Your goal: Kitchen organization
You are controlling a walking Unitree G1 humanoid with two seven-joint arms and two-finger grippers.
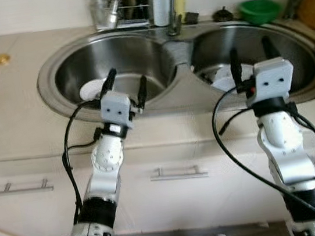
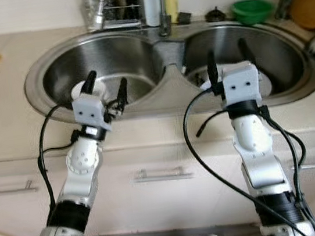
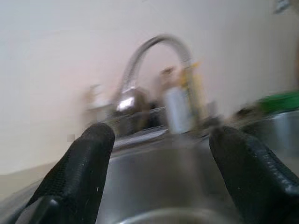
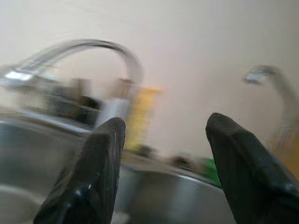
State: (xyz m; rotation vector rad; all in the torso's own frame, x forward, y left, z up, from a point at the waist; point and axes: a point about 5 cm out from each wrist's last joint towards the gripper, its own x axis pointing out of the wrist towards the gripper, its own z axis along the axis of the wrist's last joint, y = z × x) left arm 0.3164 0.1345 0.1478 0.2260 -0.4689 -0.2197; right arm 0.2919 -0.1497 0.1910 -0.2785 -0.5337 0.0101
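Both grippers hung open over the sink [image 1: 52, 80], left gripper [image 1: 125, 87] above its left bowl, right gripper [image 1: 251, 56] above its right, likely poised to lift the white dishes [image 1: 90, 90] inside.

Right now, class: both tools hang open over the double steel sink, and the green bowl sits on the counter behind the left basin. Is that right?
Not quite. The green plastic bowl sits behind the right basin of the double stainless steel sink, as the left eye view shows. The left tool and right tool do hang open over it.
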